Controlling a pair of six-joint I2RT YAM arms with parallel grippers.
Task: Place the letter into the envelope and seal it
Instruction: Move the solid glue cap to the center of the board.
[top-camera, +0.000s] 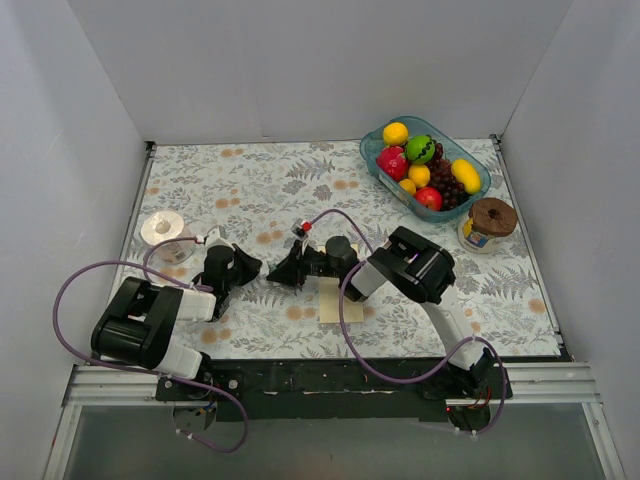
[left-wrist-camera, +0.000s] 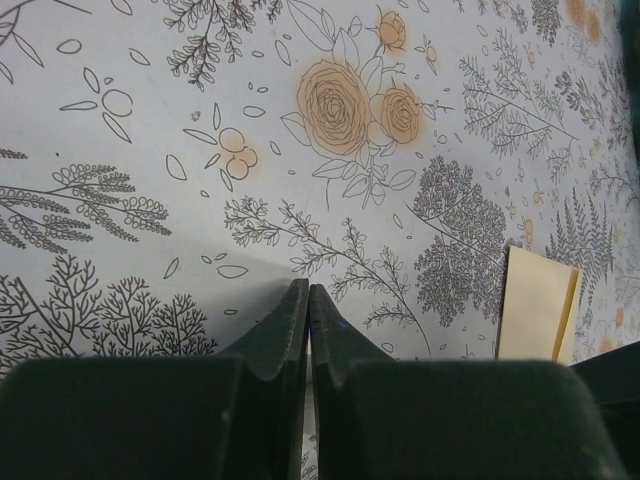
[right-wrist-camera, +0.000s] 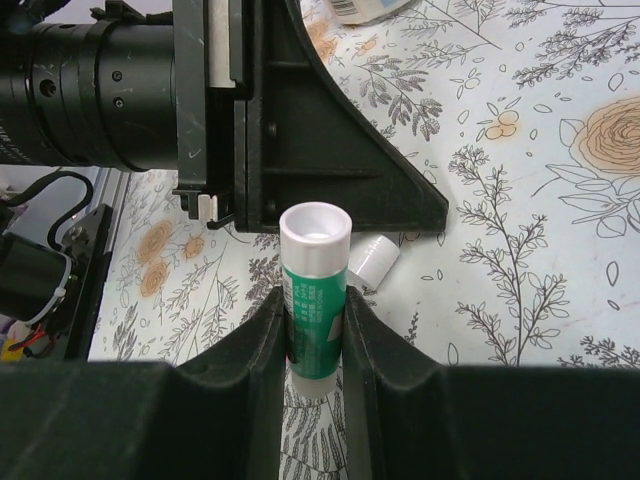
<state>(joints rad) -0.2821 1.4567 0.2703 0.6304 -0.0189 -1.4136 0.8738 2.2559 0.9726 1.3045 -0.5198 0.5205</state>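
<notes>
Left of centre in the top view, the left gripper (top-camera: 250, 268) reaches low, jaws pressed together, empty. Mid-frame, the envelope (top-camera: 331, 308) lies flat, partly hidden under the right arm (top-camera: 412, 266), whose right gripper (right-wrist-camera: 313, 305) clamps an uncapped glue stick (right-wrist-camera: 314, 245), cap (right-wrist-camera: 373, 262) lying beside.

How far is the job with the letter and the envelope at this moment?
Done, probably: no loose letter shows, only the envelope, so it may be inside; I cannot confirm. In hand: the right gripper holds an uncapped glue stick, its cap on the table; the left gripper is shut, empty. Remaining: glue and close the envelope.
</notes>
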